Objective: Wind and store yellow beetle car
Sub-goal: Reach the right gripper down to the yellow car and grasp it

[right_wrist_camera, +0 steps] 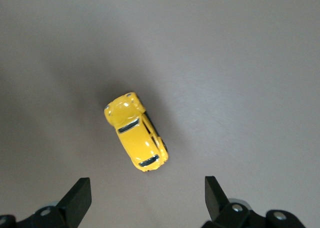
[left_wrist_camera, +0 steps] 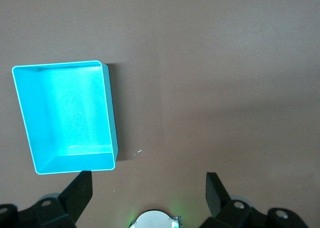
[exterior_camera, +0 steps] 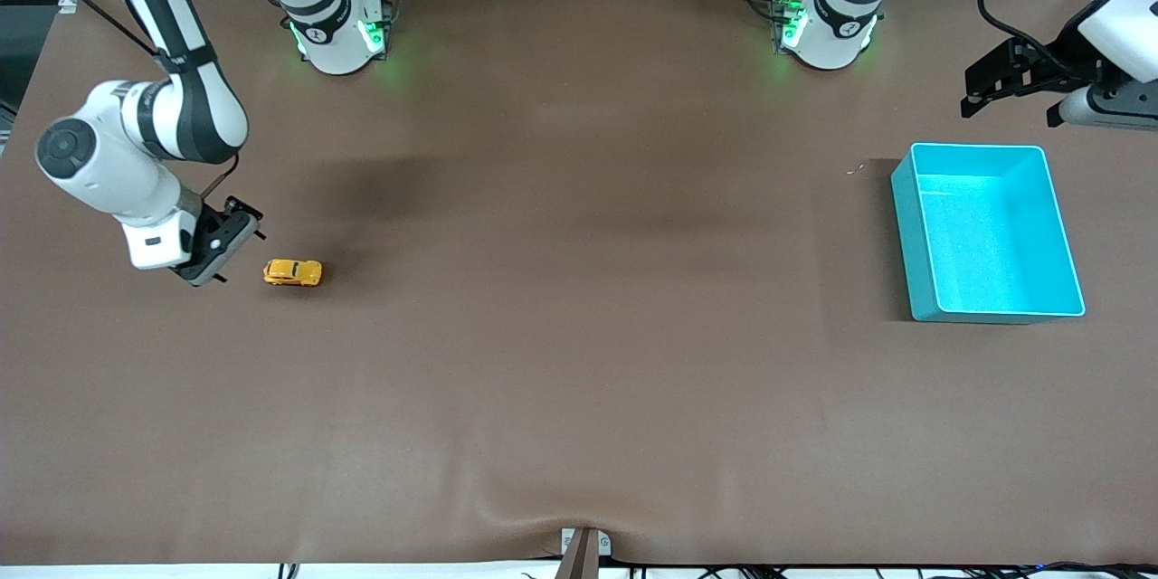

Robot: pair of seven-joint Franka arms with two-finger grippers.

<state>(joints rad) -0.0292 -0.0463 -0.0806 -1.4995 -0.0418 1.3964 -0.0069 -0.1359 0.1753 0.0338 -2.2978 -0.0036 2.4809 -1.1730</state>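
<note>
Table (exterior_camera: 579,380): brown mat. Bin (exterior_camera: 1054,312): turquoise, hollow, near the left gripper (exterior_camera: 1009,90), which waits spread wide, holding nothing. Car (exterior_camera: 292,272): yellow beetle (on its wheels), just beside the right gripper (exterior_camera: 226,244), fingers wide apart, nothing gripped.

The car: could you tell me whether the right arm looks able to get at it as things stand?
Probably yes: the right gripper hangs open right beside the car, with only bare table around it and nothing between them.
</note>
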